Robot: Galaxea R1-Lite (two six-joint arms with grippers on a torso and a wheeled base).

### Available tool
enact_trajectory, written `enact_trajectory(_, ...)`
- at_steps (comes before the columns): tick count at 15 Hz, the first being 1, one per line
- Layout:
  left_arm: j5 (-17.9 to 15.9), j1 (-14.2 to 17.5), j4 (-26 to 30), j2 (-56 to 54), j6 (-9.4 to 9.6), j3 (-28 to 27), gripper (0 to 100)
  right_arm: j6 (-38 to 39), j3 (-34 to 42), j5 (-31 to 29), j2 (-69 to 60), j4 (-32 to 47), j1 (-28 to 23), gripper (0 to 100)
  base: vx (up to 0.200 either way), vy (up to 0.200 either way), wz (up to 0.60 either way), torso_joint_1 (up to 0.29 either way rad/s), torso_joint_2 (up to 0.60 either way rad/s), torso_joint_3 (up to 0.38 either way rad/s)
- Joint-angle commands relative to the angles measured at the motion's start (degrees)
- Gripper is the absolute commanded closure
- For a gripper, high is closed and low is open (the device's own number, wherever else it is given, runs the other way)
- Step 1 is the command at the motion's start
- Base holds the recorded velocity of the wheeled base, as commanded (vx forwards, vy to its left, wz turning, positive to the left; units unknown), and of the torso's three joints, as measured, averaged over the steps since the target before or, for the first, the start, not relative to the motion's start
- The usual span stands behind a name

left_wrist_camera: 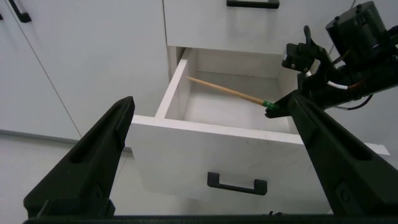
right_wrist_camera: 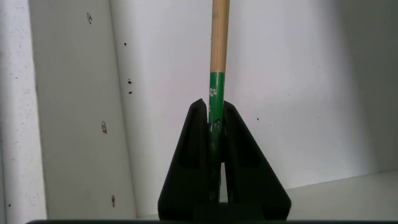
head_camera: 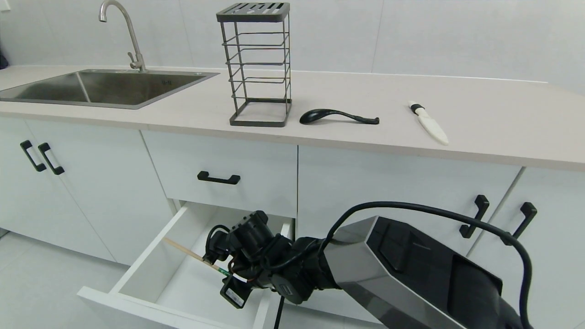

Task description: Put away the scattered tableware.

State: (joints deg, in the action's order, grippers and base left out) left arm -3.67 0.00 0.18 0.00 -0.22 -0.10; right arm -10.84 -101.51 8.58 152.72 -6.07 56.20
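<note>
chopstick, green end part hidden in the pinching right claw; left claw wide.

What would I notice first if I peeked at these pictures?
Most likely the right gripper, its jaws pinching the green end of a wooden chopstick over the open drawer below the counter. Up on the counter, a black spoon and a white knife lie to the right of a tall wire rack.
</note>
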Motion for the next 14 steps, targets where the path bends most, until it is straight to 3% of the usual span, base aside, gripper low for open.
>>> enact_trajectory(1,0.0,0.0,0.0,0.1,-0.04,0.0,0,-0.1,-0.3,0.0,0.4,0.0,0.0,100,0.000,0.000,0.00,0.000,0.00,0.000)
enact_trajectory(6,0.0,0.0,0.0,0.1,-0.04,0.0,0,-0.2,-8.7,-3.1,3.5,7.7,-0.1,100,0.000,0.000,0.00,0.000,0.00,0.000)
enact_trajectory(8,0.0,0.0,0.0,0.1,-0.04,0.0,0,-1.5,-13.1,-4.5,5.3,16.6,-0.1,100,0.000,0.000,0.00,0.000,0.00,0.000)
enact_trajectory(14,0.0,-0.1,0.0,0.1,-0.04,0.0,0,-2.1,-13.1,-5.5,7.2,16.5,-0.3,100,0.000,0.000,0.00,0.000,0.00,0.000)
